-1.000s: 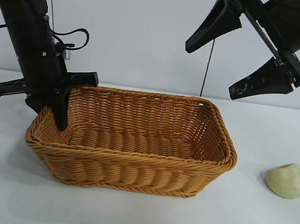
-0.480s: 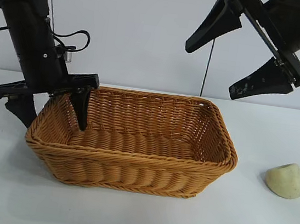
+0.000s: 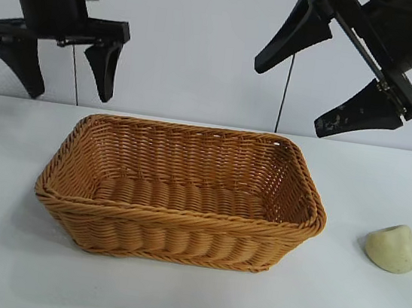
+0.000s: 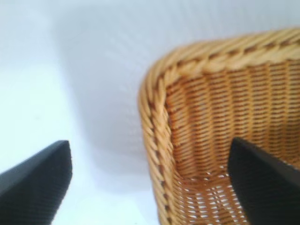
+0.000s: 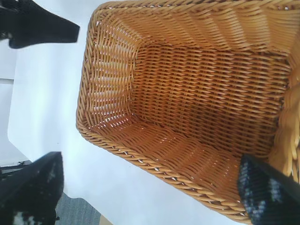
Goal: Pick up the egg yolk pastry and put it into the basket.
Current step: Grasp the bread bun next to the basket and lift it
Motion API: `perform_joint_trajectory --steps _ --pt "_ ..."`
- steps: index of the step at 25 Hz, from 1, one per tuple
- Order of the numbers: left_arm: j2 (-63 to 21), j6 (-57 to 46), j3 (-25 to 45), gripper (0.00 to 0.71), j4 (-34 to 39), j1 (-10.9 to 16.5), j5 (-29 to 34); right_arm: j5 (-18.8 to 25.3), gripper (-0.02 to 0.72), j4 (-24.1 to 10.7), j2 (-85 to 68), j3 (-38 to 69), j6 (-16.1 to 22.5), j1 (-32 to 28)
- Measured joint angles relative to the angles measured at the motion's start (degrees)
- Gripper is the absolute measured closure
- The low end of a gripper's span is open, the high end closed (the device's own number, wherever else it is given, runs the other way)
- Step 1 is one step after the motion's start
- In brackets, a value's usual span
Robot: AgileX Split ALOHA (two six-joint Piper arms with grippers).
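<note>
Left gripper (image 3: 56, 66) now raised well above the basket (image 3: 180, 236), up off the left end wall it straddled half a second ago, one finger inside and one outside; fingers apart, nothing between them, rim corner in sight below in the left wrist view (image 4: 157, 140). Basket in the same spot on the table (image 3: 186, 303), empty in the right wrist view (image 5: 187, 89). Right gripper (image 3: 331, 68) unmoved over the last second, hanging high above the basket's right end, fingers spread wide and empty. Pastry (image 3: 392, 248) untouched, lying on the table to the right of the basket, apart from its wall, nearer the right arm. Probably a finished nudge or steadying of the basket, with the left arm clearing out of the way. Pick not yet begun; likely next, further withdrawal by the left arm.
</note>
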Motion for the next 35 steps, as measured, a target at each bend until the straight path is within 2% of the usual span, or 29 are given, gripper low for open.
perform_joint_trajectory --steps 4,12,15,18,23,35 --pt "-0.3 0.3 -0.7 0.015 0.2 1.8 0.2 0.2 0.008 0.0 0.0 0.0 0.0 0.0" --pt "-0.2 1.0 -0.7 0.015 0.7 10.6 0.2 0.7 0.008 -0.1 0.0 0.0 0.0 0.0" --pt "-0.5 1.1 -0.3 0.015 0.8 12.4 0.2 0.7 0.008 -0.2 0.0 0.0 0.0 0.0" --pt "-1.9 2.2 2.3 0.015 0.8 12.6 0.2 0.8 0.008 -0.2 0.0 0.0 0.0 0.0" --pt "-8.5 4.7 10.7 0.016 1.1 12.6 0.2 0.8 0.008 -0.2 0.0 0.0 0.0 0.0" --pt "-35.9 5.1 34.0 0.016 3.4 12.6 0.3 0.8 0.008 -0.4 0.0 0.0 0.0 0.0"
